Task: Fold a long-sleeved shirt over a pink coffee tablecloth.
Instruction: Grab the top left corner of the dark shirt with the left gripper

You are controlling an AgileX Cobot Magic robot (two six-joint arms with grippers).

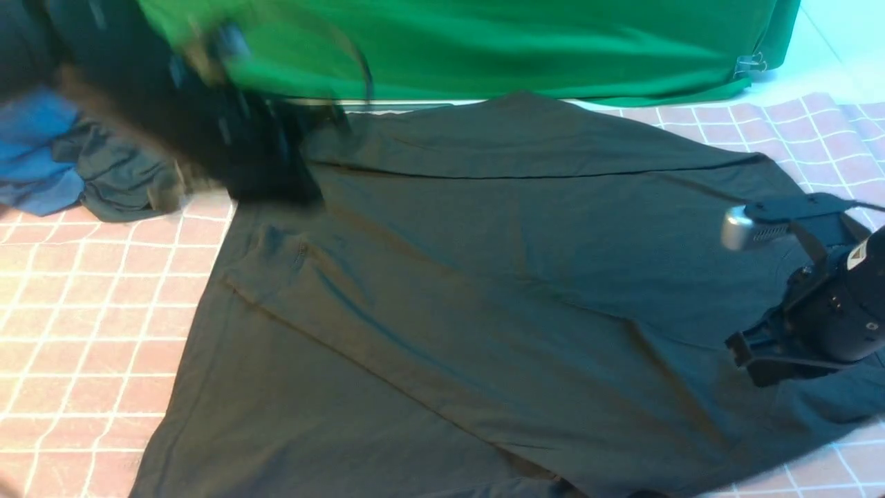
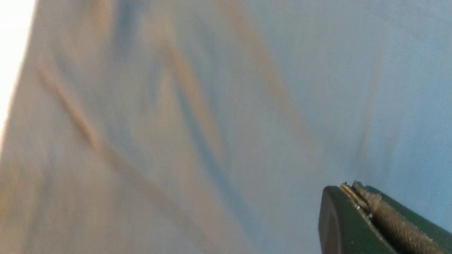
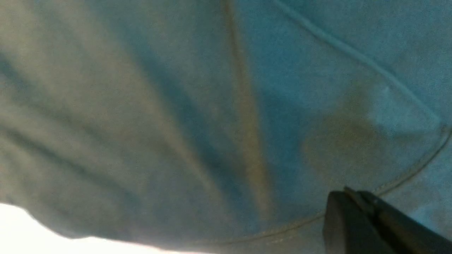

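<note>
We see the long-sleeved shirt (image 1: 484,277) spread flat on the tablecloth (image 1: 83,311). Our left hand (image 1: 290,183) is over its far left part, and our right hand (image 1: 750,360) is over its right part. Left of our left hand lies a bunched garment pile (image 1: 90,166). Beyond both hands, behind the shirt, is another cloth (image 1: 484,48).

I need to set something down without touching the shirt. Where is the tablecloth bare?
Bare pink tablecloth lies left of the shirt, nearer than the bunched clothes. A smaller patch sits far right, between the green cloth and the right arm. The far left is crowded.
</note>
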